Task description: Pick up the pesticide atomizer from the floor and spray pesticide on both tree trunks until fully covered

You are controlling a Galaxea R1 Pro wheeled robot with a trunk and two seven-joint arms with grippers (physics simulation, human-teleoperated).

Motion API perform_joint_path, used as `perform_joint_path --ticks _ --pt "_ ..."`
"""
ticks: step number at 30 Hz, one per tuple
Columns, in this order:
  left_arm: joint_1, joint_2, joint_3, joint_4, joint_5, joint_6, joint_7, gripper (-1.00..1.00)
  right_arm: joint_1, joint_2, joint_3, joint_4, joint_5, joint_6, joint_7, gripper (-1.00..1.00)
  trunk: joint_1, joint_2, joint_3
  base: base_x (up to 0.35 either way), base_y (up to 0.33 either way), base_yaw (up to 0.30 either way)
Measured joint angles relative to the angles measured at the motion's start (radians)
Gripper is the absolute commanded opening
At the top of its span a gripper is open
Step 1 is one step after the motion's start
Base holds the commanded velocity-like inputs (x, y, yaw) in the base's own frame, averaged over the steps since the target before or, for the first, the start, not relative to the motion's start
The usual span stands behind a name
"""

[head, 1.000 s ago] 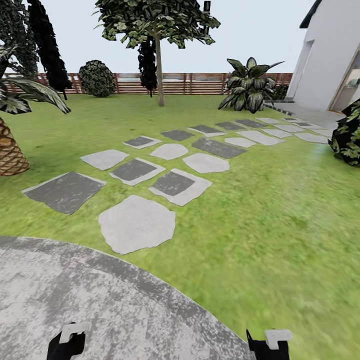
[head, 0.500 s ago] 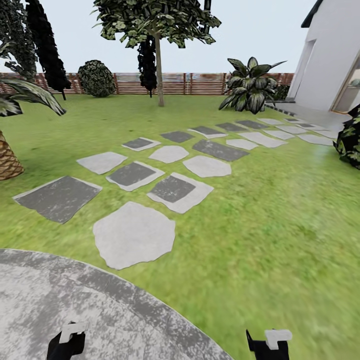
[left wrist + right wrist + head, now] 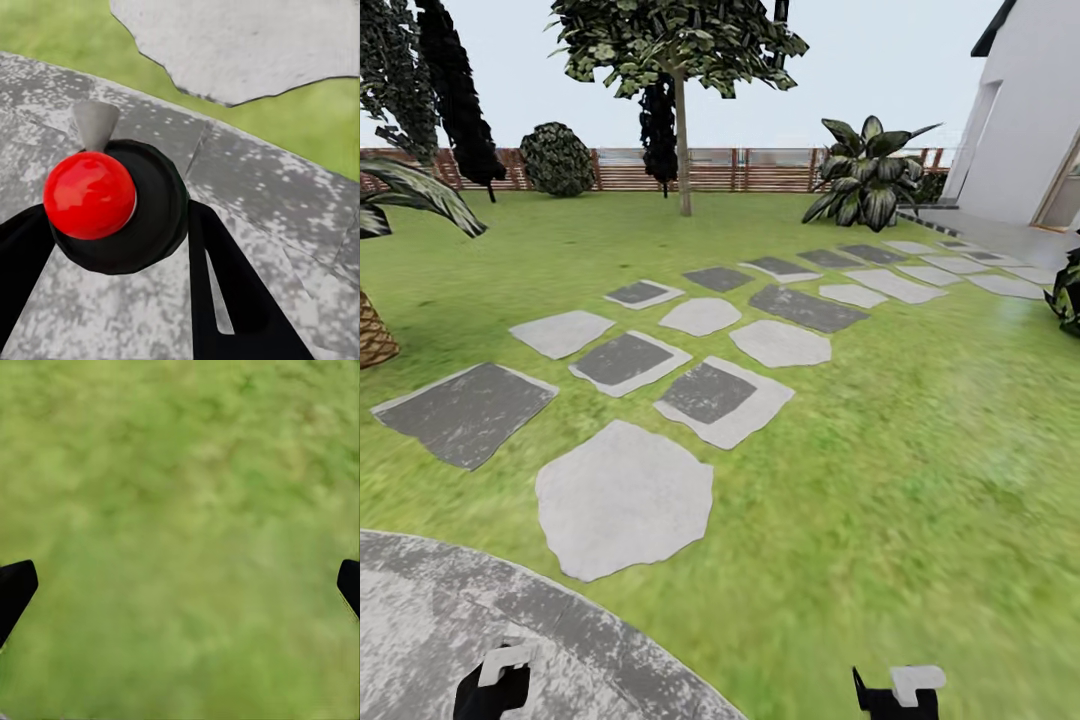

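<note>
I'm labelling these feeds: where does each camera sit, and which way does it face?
Head: high, facing forward over the green lawn to the slatted brown fence; both arms at the picture's foot.
Left wrist: looks down past dark fingers holding the black, red-knobbed atomizer.
Right wrist: down at grass.
Shared: mottled grey paving.

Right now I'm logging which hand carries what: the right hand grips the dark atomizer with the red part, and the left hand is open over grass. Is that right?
The hands are swapped. The left wrist view shows the left hand gripping the dark atomizer with the red part, above grey paving. The right wrist view shows the right hand open over grass.
</note>
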Motion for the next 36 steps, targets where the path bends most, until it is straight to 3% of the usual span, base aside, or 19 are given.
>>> perform_joint_path --ticks 23,36 --pt "0.000 0.000 0.002 0.000 0.001 0.000 0.002 -1.00 0.000 0.000 -0.001 0.000 0.000 0.000 0.000 1.00 0.000 0.000 0.024 0.339 0.000 0.207" --pt "0.000 0.000 0.002 0.000 0.001 -0.001 0.003 -1.00 0.000 0.000 -0.001 0.001 0.000 0.000 0.000 1.00 0.000 0.000 0.026 0.339 0.000 0.024"
